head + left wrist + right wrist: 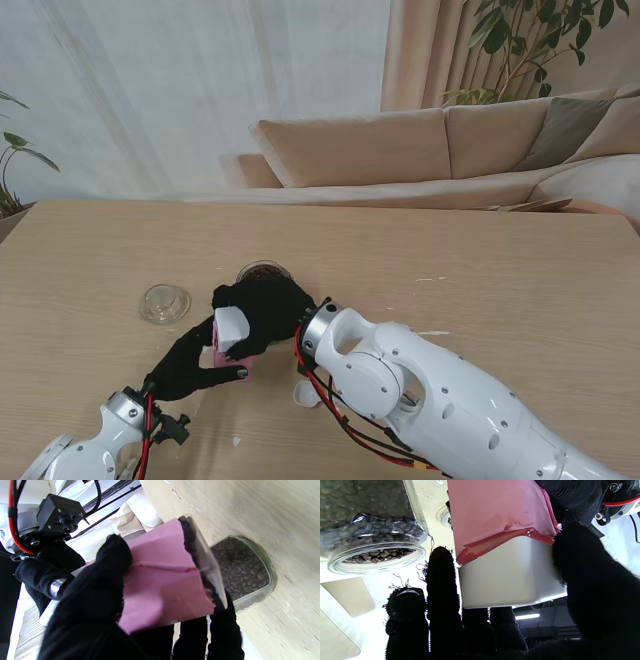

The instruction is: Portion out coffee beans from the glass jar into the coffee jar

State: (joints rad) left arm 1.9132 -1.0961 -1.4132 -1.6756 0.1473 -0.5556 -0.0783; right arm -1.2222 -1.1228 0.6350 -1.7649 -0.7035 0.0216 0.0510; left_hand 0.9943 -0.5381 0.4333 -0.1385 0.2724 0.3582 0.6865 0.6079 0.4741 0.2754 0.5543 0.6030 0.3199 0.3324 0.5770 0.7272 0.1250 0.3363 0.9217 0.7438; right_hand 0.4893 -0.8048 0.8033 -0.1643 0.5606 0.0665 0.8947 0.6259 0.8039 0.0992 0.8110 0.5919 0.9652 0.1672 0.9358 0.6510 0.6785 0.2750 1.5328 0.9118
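Note:
The coffee jar [218,357] has a pink label and a white lid [231,328]; it is held off the table, tilted, between both hands. My left hand [190,368] is around the pink body [162,580], whose clear side shows dark beans inside. My right hand [268,303] wraps the white lid [510,580], with the thumb on one side and the fingers [442,585] on the other. Just behind the hands stands the glass jar [263,271], open-topped and holding coffee beans [245,567], seen close by in the right wrist view [365,525].
A round glass lid [165,303] lies on the table to the left of the hands, also in the right wrist view [443,515]. A small white object [305,393] lies by my right forearm. A sofa stands beyond the table's far edge [320,203].

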